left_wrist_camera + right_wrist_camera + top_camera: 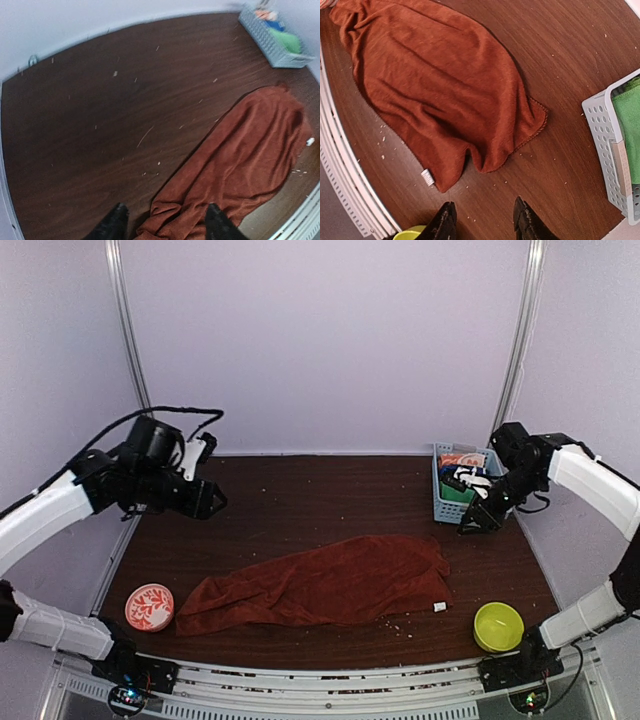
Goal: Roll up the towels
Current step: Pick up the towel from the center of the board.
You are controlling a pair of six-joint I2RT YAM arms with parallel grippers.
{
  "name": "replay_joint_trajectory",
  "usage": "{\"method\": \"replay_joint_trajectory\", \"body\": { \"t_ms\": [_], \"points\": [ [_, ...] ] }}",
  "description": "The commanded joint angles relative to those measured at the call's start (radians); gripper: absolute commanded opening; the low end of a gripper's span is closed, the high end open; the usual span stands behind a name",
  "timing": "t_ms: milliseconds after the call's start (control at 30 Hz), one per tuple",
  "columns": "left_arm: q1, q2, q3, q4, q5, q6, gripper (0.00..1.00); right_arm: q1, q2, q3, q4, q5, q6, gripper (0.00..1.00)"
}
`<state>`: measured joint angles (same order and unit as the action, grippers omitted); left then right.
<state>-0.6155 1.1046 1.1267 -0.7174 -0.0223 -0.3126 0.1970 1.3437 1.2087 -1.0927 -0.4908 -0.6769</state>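
The rust-red towel (330, 582) is spread as a long, rumpled shape across the lower centre of the overhead view on the dark wood-grain surface (300, 500). A green towel (627, 125) is tucked into the pale perforated plastic basket (443, 506) at the right. Both are judged light, limp terry that will sag and bunch rather than slip, so a hold is best taken at a stitched short hem, such as the corner near the white label (427, 177). The left claw (167, 226) and the right claw (485, 225) are seen parted and empty above the cloth.
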Motion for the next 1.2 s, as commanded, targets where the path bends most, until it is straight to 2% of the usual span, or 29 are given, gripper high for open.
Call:
{"method": "replay_joint_trajectory", "body": {
  "t_ms": [0, 100, 200, 267, 333, 500, 633, 767, 867, 1000, 1167],
  "points": [
    [0.013, 0.212, -0.014, -0.083, -0.02, -0.086, 0.44, 0.021, 0.112, -0.018, 0.156, 0.068, 0.136, 0.38],
    [0.013, 0.277, -0.049, -0.023, 0.051, -0.106, 0.42, 0.063, 0.18, -0.049, 0.223, 0.109, 0.162, 0.38],
    [0.014, 0.342, -0.073, -0.015, 0.032, -0.12, 0.39, 0.097, 0.247, -0.076, 0.264, 0.183, 0.175, 0.38],
    [0.013, 0.381, -0.084, -0.019, 0.026, -0.124, 0.37, 0.105, 0.286, -0.094, 0.262, 0.187, 0.159, 0.38],
    [0.013, 0.407, -0.111, 0.004, 0.085, -0.118, 0.37, 0.111, 0.308, -0.127, 0.258, 0.185, 0.135, 0.38],
    [-0.01, 0.393, -0.234, 0.126, 0.237, -0.129, 0.36, 0.113, 0.301, -0.264, 0.267, 0.266, 0.086, 0.38],
    [-0.037, 0.386, -0.307, 0.134, 0.29, -0.142, 0.35, 0.112, 0.246, -0.355, 0.232, 0.326, 0.046, 0.37],
    [-0.084, 0.381, -0.362, 0.112, 0.354, -0.163, 0.33, 0.106, 0.174, -0.394, 0.126, 0.368, -0.016, 0.36],
    [-0.116, 0.375, -0.373, 0.049, 0.369, -0.175, 0.32, 0.084, 0.121, -0.359, 0.039, 0.344, -0.063, 0.35],
    [-0.12, 0.362, -0.337, -0.038, 0.309, -0.149, 0.31, 0.04, 0.109, -0.219, 0.084, 0.316, 0.03, 0.38],
    [-0.112, 0.406, -0.214, -0.053, 0.212, -0.098, 0.48, 0.033, 0.211, -0.076, 0.268, 0.254, 0.221, 0.34]
  ]
}}
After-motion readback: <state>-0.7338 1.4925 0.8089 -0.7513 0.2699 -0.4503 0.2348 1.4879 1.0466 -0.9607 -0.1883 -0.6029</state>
